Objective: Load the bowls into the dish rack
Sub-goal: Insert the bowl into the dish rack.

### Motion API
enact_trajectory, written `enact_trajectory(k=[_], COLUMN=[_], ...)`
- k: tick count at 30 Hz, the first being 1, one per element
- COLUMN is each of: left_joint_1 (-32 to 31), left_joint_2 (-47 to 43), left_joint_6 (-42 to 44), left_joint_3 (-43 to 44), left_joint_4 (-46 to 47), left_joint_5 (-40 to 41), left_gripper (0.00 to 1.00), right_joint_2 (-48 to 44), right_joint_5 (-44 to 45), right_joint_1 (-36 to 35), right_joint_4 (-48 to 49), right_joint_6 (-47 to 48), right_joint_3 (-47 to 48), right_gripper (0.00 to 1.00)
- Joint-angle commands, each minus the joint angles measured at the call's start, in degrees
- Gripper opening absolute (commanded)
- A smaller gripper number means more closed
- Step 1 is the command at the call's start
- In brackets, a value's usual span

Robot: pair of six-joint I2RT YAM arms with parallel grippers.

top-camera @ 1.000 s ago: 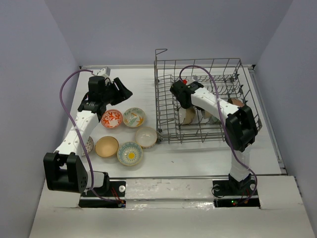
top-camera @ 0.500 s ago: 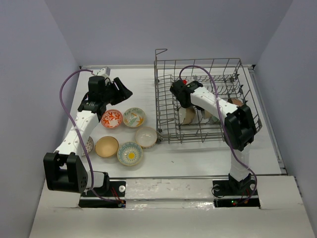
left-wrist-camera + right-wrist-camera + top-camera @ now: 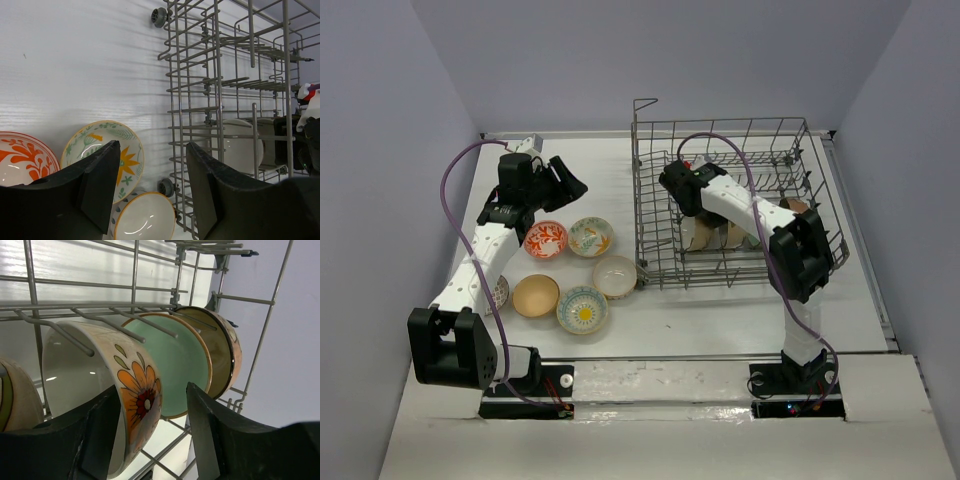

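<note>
Cream floral bowl (image 3: 137,385) in dish rack (image 3: 645,215), right claw (image 3: 152,392) newly apart around it; left claw (image 3: 153,149) wide.

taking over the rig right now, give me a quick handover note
Left gripper: open, empty, over the table by the red-orange bowl.
Right gripper: open inside the dish rack, jaws either side of the floral bowl.
Done: floral bowl, teal bowl and brown bowl stand in the rack.
To do: about six bowls on the table, including the yellow-centred bowl.
</note>
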State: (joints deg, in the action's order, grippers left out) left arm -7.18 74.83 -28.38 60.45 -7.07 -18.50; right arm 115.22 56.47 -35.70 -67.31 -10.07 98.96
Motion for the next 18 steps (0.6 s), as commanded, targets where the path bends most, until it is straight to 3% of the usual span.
enact_trajectory(k=[1,18], left_joint_1=[-0.38,-0.38], left_joint_2=[-1.7,-1.79], left_joint_6=[0.34,0.26], left_joint_3=[-0.42,-0.5], left_joint_4=[2.15,2.06], left_joint_5=[-0.83,-0.83], left_gripper=[0.64,0.64], right_joint_2=[-0.17,-2.1], right_joint_5=[-1.01,-5.84], right_joint_1=[-0.42,-0.42], right_joint_4=[1.13,1.57], right_joint_6=[-0.04,0.4], right_joint_3=[2.99,3.35], right_gripper=[0.61,0.73])
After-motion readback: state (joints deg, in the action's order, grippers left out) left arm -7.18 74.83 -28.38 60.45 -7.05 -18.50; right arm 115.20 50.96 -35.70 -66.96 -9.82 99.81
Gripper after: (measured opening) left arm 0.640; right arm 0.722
